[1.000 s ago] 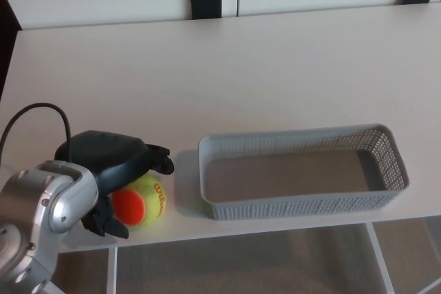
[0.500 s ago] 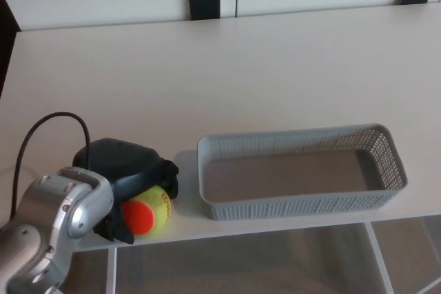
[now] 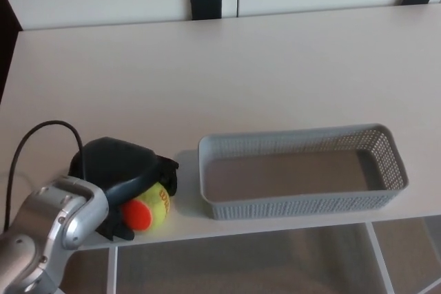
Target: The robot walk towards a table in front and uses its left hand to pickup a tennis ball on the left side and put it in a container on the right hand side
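The fingers (image 3: 167,175) curled over the top and near side of the ball (image 3: 148,210), closed around it, and the left hand (image 3: 118,168) covered its left half. The ball sat low at the bench's (image 3: 207,80) near edge, just left of the basket (image 3: 296,204). The basket's long axis ran left to right, so the carry looked short and rightward, over the left wall. One ball, one basket and one hand showed; the right hand was out of view.
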You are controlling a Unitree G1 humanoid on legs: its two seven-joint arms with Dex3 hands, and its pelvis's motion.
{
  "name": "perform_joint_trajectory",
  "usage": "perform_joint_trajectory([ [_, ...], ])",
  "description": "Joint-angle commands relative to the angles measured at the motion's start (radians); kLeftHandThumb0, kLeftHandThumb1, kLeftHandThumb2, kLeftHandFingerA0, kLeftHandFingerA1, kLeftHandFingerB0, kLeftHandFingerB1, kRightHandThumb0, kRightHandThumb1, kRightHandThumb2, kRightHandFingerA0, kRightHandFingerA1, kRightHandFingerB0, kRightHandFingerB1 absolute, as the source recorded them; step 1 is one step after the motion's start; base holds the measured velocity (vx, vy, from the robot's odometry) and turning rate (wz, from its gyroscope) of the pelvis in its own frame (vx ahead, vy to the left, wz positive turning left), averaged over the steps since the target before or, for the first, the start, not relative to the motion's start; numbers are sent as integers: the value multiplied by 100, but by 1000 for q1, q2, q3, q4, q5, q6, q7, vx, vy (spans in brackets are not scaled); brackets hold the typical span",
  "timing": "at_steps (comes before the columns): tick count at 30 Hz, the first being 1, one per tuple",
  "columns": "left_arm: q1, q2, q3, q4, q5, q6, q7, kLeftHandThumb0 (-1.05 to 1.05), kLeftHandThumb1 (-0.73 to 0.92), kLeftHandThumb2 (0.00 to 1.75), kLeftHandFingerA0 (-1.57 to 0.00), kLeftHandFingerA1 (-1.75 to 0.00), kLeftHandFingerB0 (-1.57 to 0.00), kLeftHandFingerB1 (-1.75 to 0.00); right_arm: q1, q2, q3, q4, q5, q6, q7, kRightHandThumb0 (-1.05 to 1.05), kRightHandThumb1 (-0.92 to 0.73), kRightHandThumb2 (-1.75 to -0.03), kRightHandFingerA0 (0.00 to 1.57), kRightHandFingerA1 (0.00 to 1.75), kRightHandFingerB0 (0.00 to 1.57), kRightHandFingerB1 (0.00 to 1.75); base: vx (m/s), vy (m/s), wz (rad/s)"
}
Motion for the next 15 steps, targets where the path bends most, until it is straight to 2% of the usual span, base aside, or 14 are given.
perform_joint_trajectory([
  [1,7,-9,75,-13,-40,-31,28,-13,57,58,-99,-137,-98,-95,-4,-23,4,-2,-11,5,-5,-37,-44,-70,75,60,58,53,0,0,0],
  [2,-26,-19,130,-68,-73,11,-14,-11,57,64,-100,-133,-97,-99,-16,-28,3,2,-10,8,-5,-37,-44,-70,74,59,58,53,0,0,0],
  [3,-49,-25,162,-99,-89,31,-36,-11,53,71,-103,-131,-101,-97,-21,-28,4,-2,-11,11,-6,-30,-51,-55,81,50,62,44,0,0,0],
  [5,-88,-35,222,-158,-115,52,-62,-14,54,73,-105,-137,-102,-102,-24,-26,9,-7,-15,18,-10,-29,-51,-55,81,50,62,44,0,0,0],
  [6,-98,-39,236,-173,-118,57,-73,-12,56,69,-102,-142,-99,-108,-26,-25,8,-3,-14,19,-11,-36,-44,-69,77,60,59,53,0,0,0],
  [7,-105,-43,247,-187,-119,62,-84,-12,56,69,-102,-142,-99,-108,-29,-24,8,3,-13,19,-12,-36,-44,-69,77,60,59,53,0,0,0],
  [8,-124,-45,258,-216,-112,77,-105,-14,59,69,-99,-145,-95,-111,-31,-22,6,9,-11,20,-14,-27,-50,-55,83,50,64,44,0,0,0],
  [9,-132,-46,263,-228,-108,83,-114,-14,59,69,-99,-145,-95,-111,-32,-21,6,11,-10,21,-14,-27,-50,-55,83,50,64,44,0,0,0],
  [11,-174,-77,284,-267,-119,93,-108,-9,65,67,-93,-161,-87,-124,-34,-25,11,14,-15,20,-11,-28,-50,-55,81,50,63,44,0,0,0],
  [12,-180,-85,285,-276,-116,90,-105,-9,65,67,-93,-161,-87,-124,-35,-25,10,15,-13,21,-11,-28,-50,-55,81,50,63,44,0,0,0],
  [13,-190,-98,274,-280,-104,99,-111,-10,71,64,-86,-164,-76,-132,-32,-24,10,13,-14,23,-14,-29,-50,-55,82,50,63,44,0,0,0],
  [15,-209,-125,247,-293,-75,119,-126,-14,71,61,-83,-166,-71,-133,-25,-22,11,10,-15,24,-16,-29,-50,-55,82,50,62,44,0,0,0],
])
